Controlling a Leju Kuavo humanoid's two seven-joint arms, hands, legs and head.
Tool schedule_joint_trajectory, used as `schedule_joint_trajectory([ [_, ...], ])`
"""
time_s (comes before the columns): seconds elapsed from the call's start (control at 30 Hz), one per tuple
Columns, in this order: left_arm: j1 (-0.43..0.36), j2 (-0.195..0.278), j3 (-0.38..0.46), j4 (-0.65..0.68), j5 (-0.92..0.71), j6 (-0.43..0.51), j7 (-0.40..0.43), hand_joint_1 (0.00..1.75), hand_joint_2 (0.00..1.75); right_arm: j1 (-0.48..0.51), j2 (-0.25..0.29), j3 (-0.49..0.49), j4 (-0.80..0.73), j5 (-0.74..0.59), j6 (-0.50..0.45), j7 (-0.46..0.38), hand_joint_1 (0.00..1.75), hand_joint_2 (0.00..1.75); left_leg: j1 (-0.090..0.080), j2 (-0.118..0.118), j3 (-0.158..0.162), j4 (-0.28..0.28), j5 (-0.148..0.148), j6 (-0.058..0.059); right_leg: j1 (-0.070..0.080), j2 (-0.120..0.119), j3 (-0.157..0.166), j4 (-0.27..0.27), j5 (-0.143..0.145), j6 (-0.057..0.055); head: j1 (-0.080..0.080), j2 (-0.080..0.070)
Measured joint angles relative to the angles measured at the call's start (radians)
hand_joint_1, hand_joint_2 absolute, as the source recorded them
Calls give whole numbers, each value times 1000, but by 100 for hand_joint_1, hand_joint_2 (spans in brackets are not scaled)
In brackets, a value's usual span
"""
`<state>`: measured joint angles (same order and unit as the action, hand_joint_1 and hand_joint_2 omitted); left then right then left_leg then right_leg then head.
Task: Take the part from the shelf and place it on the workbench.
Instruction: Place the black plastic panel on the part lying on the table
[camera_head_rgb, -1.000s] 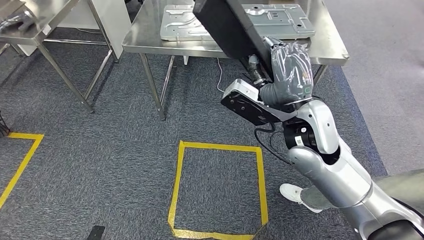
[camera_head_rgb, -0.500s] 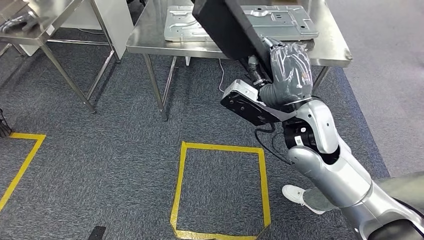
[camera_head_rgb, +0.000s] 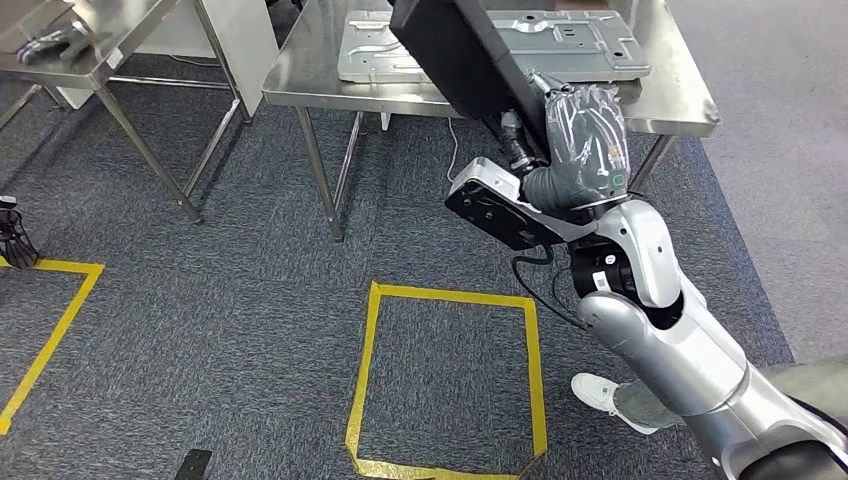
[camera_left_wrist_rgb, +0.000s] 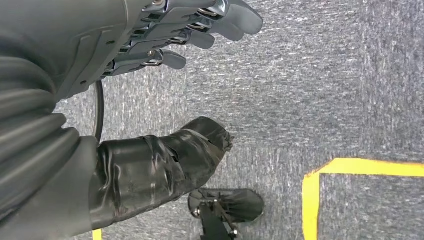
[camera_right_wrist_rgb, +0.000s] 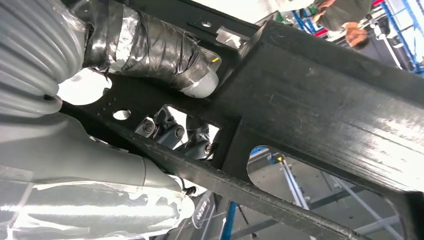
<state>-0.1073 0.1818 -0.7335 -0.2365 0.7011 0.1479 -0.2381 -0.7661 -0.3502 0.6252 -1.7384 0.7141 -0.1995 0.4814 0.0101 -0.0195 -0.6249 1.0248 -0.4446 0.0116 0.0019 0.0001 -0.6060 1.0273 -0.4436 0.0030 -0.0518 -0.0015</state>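
Our left hand (camera_left_wrist_rgb: 165, 35) hangs over the carpet holding nothing, fingers loosely spread, while our right hand (camera_head_rgb: 583, 140) grips the black part (camera_head_rgb: 460, 55), its long axis running toward 11 o'clock above the workbench (camera_head_rgb: 680, 95), where a grey stamped panel (camera_head_rgb: 560, 35) already occupies the landing spot.

Looks like a workshop or a factory floor. Shiny steel workbench (camera_head_rgb: 680, 105) with a pressed metal plate (camera_head_rgb: 560, 40) lying on top, another steel table (camera_head_rgb: 95, 55) beside it. Grey carpet (camera_head_rgb: 220, 300) marked with yellow tape squares (camera_head_rgb: 375, 375) (like spots for standing).
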Motion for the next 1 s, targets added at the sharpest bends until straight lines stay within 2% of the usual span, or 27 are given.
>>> schedule_joint_trajectory([
  [0.07, 1, 0, 0, 0, 0, 0, 0, 0, 175, -1, 0, 0, 0, 0, 0, 0, 175, 175, 0, 3, -6, 17, -16, -10, -5, -2, 5, -11, 6, -11, -1, 0],
  [0.1, 0, 0, 0, 0, 0, 0, 0, 0, 175, -1, 0, 0, 0, 0, 0, 0, 175, 175, 1, 5, -22, 53, -39, -13, -9, -3, 8, -16, 9, -16, -2, 0],
  [0.17, 0, 0, 0, 0, 0, 0, 0, 0, 175, -2, 0, 0, 0, 0, 0, 0, 175, 175, 2, 8, -79, 178, -100, -19, -8, -4, 9, -17, 10, -22, -4, 0],
  [0.2, 0, 0, 0, 0, 0, 0, 0, 0, 175, -1, 0, 0, 0, 0, 0, 0, 175, 175, 2, 9, -108, 238, -121, -21, -8, -4, 8, -17, 10, -22, -4, 0],
  [0.23, 1, 0, 0, 0, 0, 0, 0, 0, 175, 0, 0, 0, 0, 0, 0, 0, 175, 175, 2, 10, -126, 271, -125, -23, -8, -4, 8, -17, 9, -23, -3, 0],
  [0.27, 2, 0, 0, 0, 0, 0, 0, 0, 175, 1, 0, 0, 0, 0, 0, 0, 175, 175, 3, 11, -124, 263, -110, -24, -7, -4, 9, -16, 9, -22, -4, 0],
  [0.3, 2, 0, 0, 0, 0, 0, 0, 0, 175, 1, 0, 0, 0, 0, 0, 0, 175, 175, 3, 12, -102, 216, -79, -23, -7, -4, 9, -14, 7, -21, -4, 0],
  [0.33, 2, 1, 0, 0, 0, 0, 0, 0, 175, 2, 0, 0, 0, 0, 0, 0, 175, 175, 3, 15, -67, 143, -44, -21, -7, -4, 10, -12, 5, -19, -4, 0],
  [0.4, 0, 2, 0, 0, 0, 0, 0, 0, 175, 1, 0, 0, 0, 0, 0, 0, 175, 175, -1, 17, -8, 26, -5, -13, -4, -4, 8, -7, 1, -12, -3, 0],
  [0.43, 0, 2, 0, 0, 0, -1, 0, 0, 175, 1, 0, 0, 0, 0, 0, 0, 175, 175, -3, 18, 3, 1, -5, -8, -3, -4, 7, -6, -2, -7, -3, 0],
  [0.57, 2, 2, 0, 0, -10, -26, 2, 0, 175, 4, -5, 0, 0, 6, -2, 4, 175, 175, 0, 14, 21, -13, -25, 27, -4, -3, -3, 41, -5, 16, 0, 0],
  [0.63, 2, 2, 0, 0, -14, -37, 2, 0, 175, 5, -10, -1, 0, 8, -4, 6, 175, 175, 0, 13, 38, -13, -30, 36, -7, -2, -45, 121, -46, 22, 4, 0],
  [0.7, 3, 2, 0, 0, -16, -41, 2, 0, 175, 10, -13, -2, -1, 9, -6, 6, 175, 175, 0, 13, 49, -13, -39, 38, -10, -1, -119, 241, -92, 30, 6, 0],
  [0.73, 4, 2, 0, 0, -17, -42, 3, 0, 175, 15, -15, -2, 0, 10, -6, 6, 175, 175, 1, 12, 55, -12, -45, 37, -12, -1, -148, 277, -97, 33, 6, 0],
  [0.77, 5, 1, 0, 0, -17, -42, 3, 0, 175, 19, -17, -2, 0, 10, -6, 7, 175, 175, 1, 11, 64, -12, -52, 34, -14, -1, -161, 281, -84, 34, 6, 0],
  [0.8, 6, 1, 0, 0, -17, -43, 3, 0, 175, 22, -18, -2, 0, 10, -7, 8, 175, 175, 3, 10, 75, -11, -61, 31, -15, -1, -153, 243, -53, 33, 6, 0],
  [0.87, 7, 0, 0, 0, -17, -44, 3, 0, 175, 24, -21, -2, 0, 11, -7, 9, 175, 175, 5, 9, 101, -12, -83, 21, -16, -1, -106, 112, 24, 31, 6, 0],
  [0.9, 5, 0, 0, 0, -17, -44, 3, 0, 175, 25, -23, -2, 0, 12, -8, 9, 175, 175, 5, 9, 111, -14, -92, 14, -14, -1, -85, 56, 40, 27, 7, 0],
  [0.93, 4, 0, 0, 0, -17, -45, 3, 0, 175, 26, -24, -2, 0, 12, -9, 9, 175, 175, 5, 10, 117, -18, -100, 8, -10, -1, -72, 23, 47, 21, 7, 0],
  [1.0, 1, -1, 0, 0, -17, -45, 3, 0, 175, 28, -25, -2, -1, 13, -11, 9, 175, 175, 4, 11, 128, -23, -102, -5, -5, 0, -57, 4, 31, 4, 6, 0],
])
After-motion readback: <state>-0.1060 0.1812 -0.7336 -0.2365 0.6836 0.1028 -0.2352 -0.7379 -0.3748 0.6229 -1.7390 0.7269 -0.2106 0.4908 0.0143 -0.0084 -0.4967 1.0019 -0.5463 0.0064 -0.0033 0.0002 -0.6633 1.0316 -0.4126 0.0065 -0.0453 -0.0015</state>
